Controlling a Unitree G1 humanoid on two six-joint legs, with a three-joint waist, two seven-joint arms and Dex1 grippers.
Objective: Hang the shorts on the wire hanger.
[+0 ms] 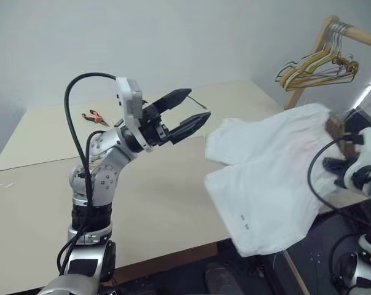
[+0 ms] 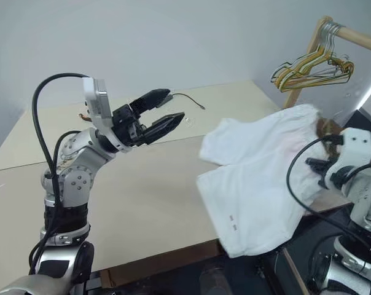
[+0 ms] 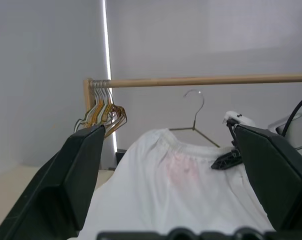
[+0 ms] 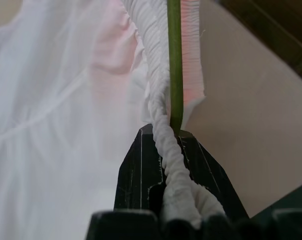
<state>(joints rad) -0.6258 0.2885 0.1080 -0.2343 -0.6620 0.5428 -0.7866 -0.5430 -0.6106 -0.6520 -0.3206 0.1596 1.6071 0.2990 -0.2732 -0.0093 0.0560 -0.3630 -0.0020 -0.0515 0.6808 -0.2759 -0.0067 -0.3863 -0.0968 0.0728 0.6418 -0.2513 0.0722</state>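
The white shorts (image 1: 268, 184) with a pink mark are hanging on the thin wire hanger (image 3: 197, 122), past the table edge.

The left arm rises from about 7 o'clock in the head views, bent at the elbow, its wrist raised. The left gripper (image 1: 187, 112) points toward 3 o'clock and a little upward, with both black fingers (image 1: 173, 98) spread wide and nothing between them. The right arm comes in from about 4 o'clock. The right gripper (image 4: 173, 131) has its fingers pressed together, clamping white fabric and a thin green wire.
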